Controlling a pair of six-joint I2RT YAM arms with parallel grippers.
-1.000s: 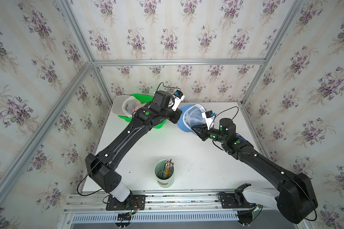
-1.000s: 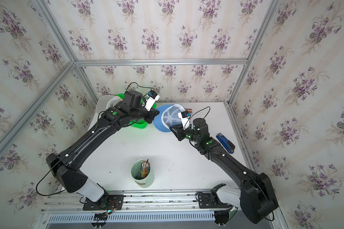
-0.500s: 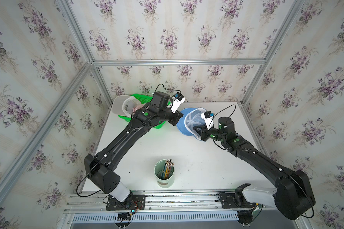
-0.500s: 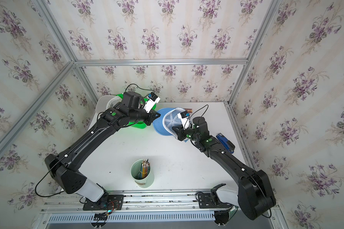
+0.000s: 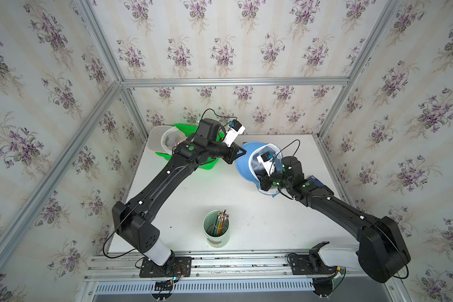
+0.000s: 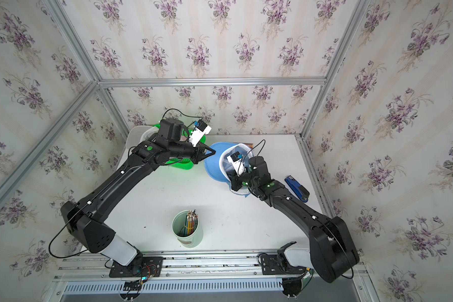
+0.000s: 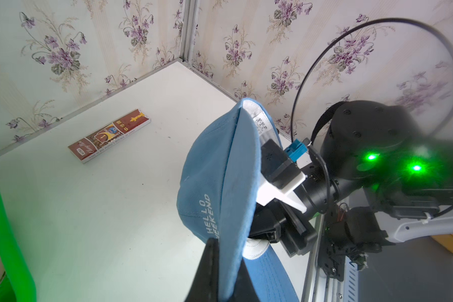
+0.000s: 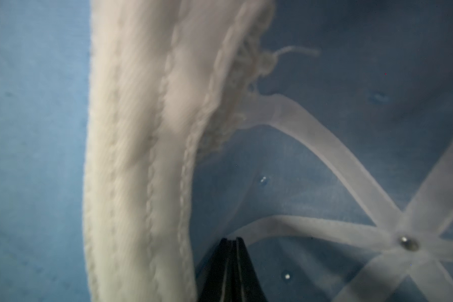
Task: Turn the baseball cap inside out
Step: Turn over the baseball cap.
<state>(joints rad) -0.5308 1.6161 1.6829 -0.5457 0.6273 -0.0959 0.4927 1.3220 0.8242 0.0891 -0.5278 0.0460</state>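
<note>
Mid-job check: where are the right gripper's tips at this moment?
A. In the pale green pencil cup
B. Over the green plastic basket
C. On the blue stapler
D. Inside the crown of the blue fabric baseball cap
D: in the right wrist view the right gripper, jaws shut, sits among the white seam tapes lining the blue fabric baseball cap, while the left gripper pinches the cap's rim.

You're looking into the blue cap [image 8: 311, 183] interior. Right tool [image 8: 232, 240] has its black fingers pressed together, tips just beside the white sweatband [image 8: 141, 157], which is blurred. White seam tapes [image 8: 332, 146] meet at a metal rivet [image 8: 408, 244].
</note>
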